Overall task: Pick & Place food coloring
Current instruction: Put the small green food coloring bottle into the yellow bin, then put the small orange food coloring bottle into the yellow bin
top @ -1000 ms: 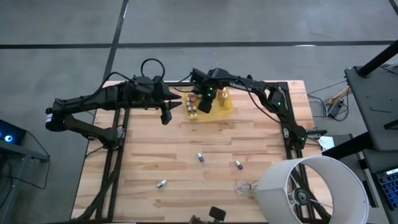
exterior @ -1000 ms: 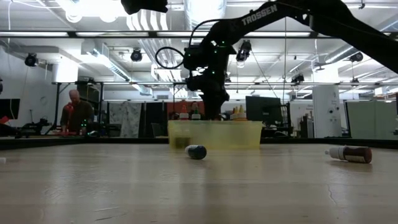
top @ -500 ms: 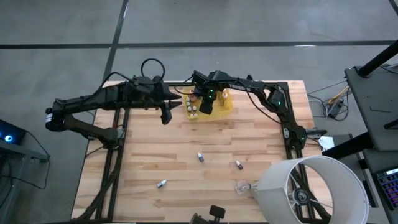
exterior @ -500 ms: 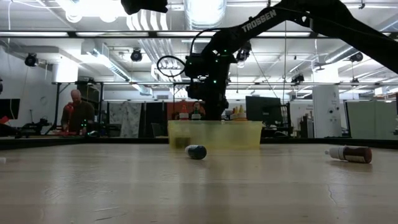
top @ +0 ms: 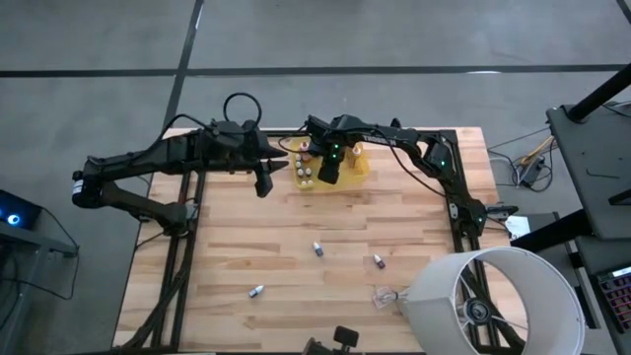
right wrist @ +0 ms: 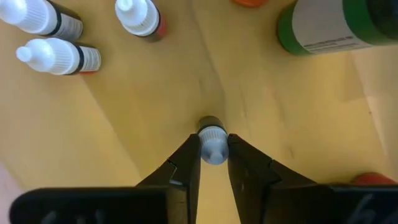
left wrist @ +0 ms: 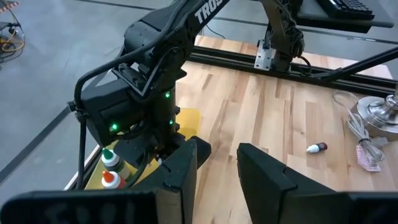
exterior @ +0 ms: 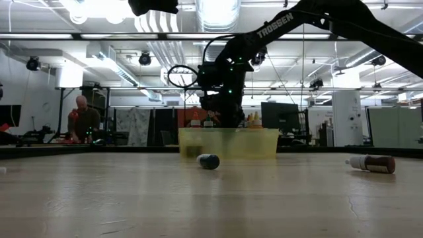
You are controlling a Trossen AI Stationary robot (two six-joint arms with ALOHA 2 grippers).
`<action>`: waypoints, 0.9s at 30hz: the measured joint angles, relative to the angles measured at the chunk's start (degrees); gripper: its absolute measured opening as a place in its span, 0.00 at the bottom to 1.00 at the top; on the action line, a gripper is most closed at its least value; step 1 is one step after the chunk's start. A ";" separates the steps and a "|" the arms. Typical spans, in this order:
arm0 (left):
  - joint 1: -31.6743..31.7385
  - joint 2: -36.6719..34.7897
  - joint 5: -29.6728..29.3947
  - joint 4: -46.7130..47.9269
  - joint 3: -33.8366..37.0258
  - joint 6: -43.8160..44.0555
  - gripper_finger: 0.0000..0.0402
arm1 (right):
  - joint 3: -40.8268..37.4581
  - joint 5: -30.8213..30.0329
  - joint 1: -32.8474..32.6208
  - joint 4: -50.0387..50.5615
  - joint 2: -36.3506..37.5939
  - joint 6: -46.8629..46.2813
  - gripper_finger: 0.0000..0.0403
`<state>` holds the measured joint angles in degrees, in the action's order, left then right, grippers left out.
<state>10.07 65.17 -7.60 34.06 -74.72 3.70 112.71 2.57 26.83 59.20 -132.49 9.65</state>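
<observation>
My right gripper (right wrist: 213, 155) hangs over the yellow tray (top: 347, 178), pinching a small food coloring bottle (right wrist: 212, 144) by its pale cap (three white-capped bottles (right wrist: 57, 55) stand nearby). My left gripper (left wrist: 214, 167) waits beside the tray, fingers parted, empty.

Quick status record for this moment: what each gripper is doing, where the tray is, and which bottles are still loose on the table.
right gripper: inside the yellow tray, shut on a grey-capped food coloring bottle
left gripper: beside the tray, jaws parted, holding nothing
bottles in tray: several upright, white caps
loose bottles on table: three, lying down, at
coiled clear lamp cord: beside the lamp base
</observation>
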 joint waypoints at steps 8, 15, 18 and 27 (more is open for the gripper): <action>0.00 0.00 0.00 -0.02 0.00 0.00 0.22 | -0.02 -0.01 0.00 -0.01 0.00 -0.41 0.26; 0.00 0.02 0.00 -0.02 0.00 0.74 0.22 | 0.21 -0.04 -0.02 0.58 0.00 -0.63 0.34; 0.00 0.02 -0.01 -0.02 0.00 0.81 0.22 | 0.33 -0.09 -0.04 0.69 0.53 -0.63 0.36; 0.00 0.02 -0.02 -0.15 0.00 0.81 0.22 | 0.42 -0.13 -0.11 1.00 6.84 -0.67 0.37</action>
<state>10.07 65.19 -7.62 33.91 -74.72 4.51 113.12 2.44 26.72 60.20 -125.65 8.98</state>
